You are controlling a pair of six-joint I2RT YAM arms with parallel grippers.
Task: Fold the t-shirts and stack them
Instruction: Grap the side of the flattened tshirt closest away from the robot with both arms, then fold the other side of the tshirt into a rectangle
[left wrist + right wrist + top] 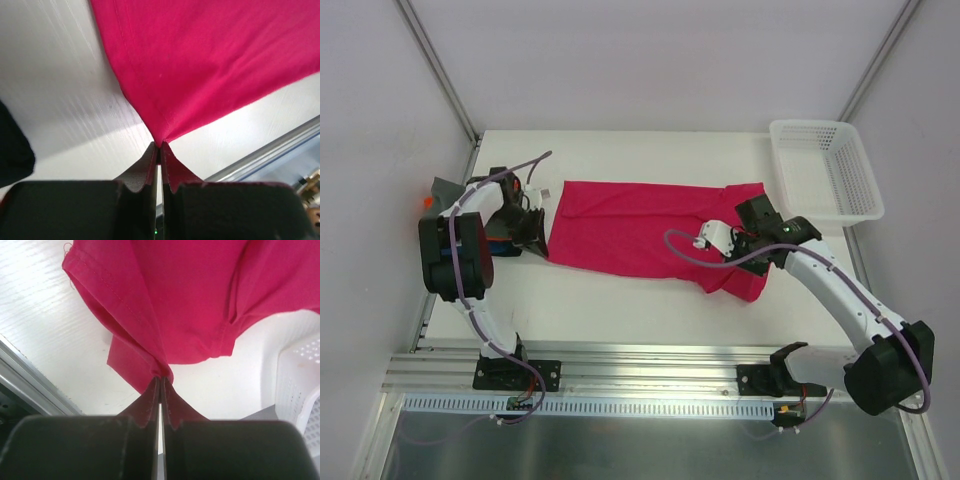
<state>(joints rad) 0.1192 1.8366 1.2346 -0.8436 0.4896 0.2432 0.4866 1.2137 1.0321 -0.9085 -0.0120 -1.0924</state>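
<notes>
Left fingers (148, 167) pressed together on a hem corner of the magenta shirt (620, 230). Right fingers (174, 407) likewise closed tight, pinching a bunched fold at the shirt's end nearer the basket (825, 165).

Shirt lies spread on the bench (620, 300) beside the basket, running away from it toward the left arm.

Cloth judged light, thin and limp: it puckers at each pinch and will likely wrinkle and slide on the smooth bench. Best held at hems and corners, both ends together.

Hard to read:
- neck label unseen
- exact seam in the right fingers unclear
- folded pile (442, 187), farthest from the basket, mostly behind the left arm
</notes>
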